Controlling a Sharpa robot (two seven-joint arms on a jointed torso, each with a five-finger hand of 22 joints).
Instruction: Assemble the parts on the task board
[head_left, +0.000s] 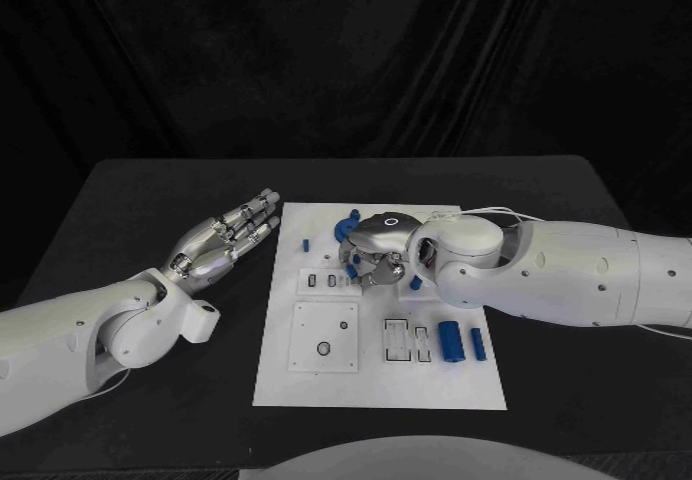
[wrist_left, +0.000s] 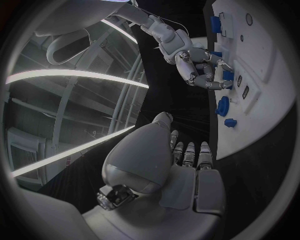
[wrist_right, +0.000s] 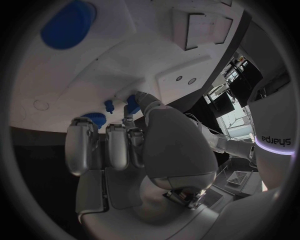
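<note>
The white task board (head_left: 378, 375) lies in the middle of the table. My right hand (head_left: 379, 248) is over its far half with fingers curled down, and its fingertips pinch a small blue part (head_left: 353, 268) above the board. The right wrist view shows the thumb and a finger closed on that blue part (wrist_right: 132, 103). The left wrist view shows my right hand (wrist_left: 197, 67) at the same part (wrist_left: 226, 75). My left hand (head_left: 224, 240) is held up beside the board's left edge, fingers stretched out, holding nothing.
A blue round part (head_left: 346, 228) and a small blue peg (head_left: 307, 243) sit at the board's far end. Two blue cylinders (head_left: 450, 342) lie near its right edge. A square white block (head_left: 325, 337) and slotted sockets (head_left: 397, 340) take up the near half.
</note>
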